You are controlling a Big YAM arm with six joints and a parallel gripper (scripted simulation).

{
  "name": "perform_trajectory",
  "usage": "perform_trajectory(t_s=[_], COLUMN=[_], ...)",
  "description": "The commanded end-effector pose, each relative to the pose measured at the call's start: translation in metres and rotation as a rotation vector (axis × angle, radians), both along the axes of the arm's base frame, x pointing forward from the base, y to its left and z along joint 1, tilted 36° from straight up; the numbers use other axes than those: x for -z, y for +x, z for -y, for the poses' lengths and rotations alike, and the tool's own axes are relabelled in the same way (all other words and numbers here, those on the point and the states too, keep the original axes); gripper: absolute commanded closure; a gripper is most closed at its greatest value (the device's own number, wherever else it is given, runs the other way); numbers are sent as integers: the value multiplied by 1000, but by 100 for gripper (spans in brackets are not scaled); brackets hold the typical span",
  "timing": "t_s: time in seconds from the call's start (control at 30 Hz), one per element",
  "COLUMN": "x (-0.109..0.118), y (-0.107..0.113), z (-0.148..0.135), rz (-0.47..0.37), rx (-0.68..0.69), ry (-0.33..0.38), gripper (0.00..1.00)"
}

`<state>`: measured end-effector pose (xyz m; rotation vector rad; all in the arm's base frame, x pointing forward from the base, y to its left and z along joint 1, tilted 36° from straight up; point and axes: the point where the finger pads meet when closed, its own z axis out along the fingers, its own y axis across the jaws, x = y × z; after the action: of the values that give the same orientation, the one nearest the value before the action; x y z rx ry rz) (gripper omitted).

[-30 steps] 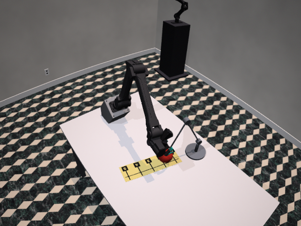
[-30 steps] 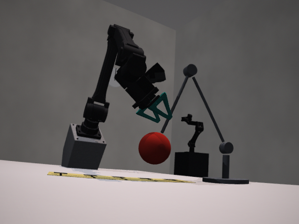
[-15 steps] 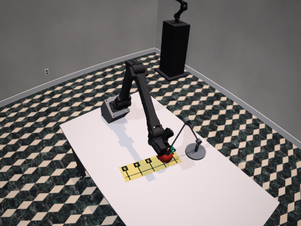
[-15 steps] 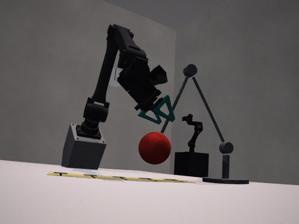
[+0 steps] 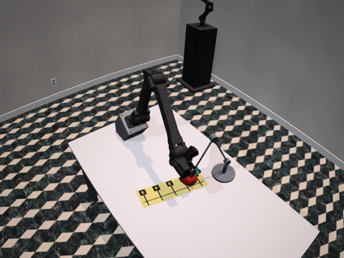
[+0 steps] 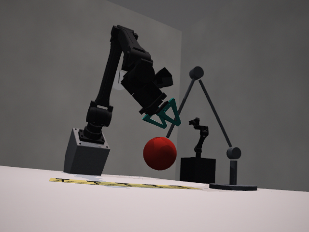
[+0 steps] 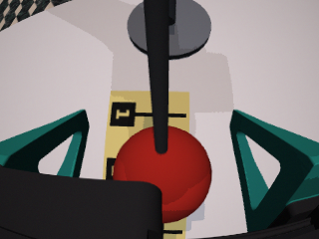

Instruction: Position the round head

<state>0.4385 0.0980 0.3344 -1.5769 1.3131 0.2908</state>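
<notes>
The lamp's red round head (image 5: 188, 180) hangs above the yellow strip (image 5: 170, 191), clear of the bench in the side view (image 6: 159, 152). It sits about over the second crossing from the foot. Three numbered labels show on the strip's far side of it, and in the wrist view (image 7: 162, 173) label 1 (image 7: 123, 115) shows beyond it toward the foot. The lamp's round grey foot (image 5: 223, 172) stands on the bench at the strip's near end. My gripper (image 6: 171, 124) is open just above the head. Its teal fingers stand wide on either side of the lamp's thin upper rod (image 7: 159, 80) and hold nothing.
The lamp's two rods meet at a high elbow joint (image 6: 196, 72), with a lower joint (image 6: 233, 152) above the foot. My arm's grey base (image 5: 130, 126) sits at the bench's back. A black pedestal (image 5: 199, 55) with another arm stands on the floor beyond.
</notes>
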Motion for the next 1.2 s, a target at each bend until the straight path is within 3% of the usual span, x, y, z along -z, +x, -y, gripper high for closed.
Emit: perform_trajectory(t_s=[0.0, 1.17], x=[-6, -3], y=[1, -1], z=[2, 0], rz=[14, 6], rx=[4, 0], ry=[-1, 0], gripper=[0, 0])
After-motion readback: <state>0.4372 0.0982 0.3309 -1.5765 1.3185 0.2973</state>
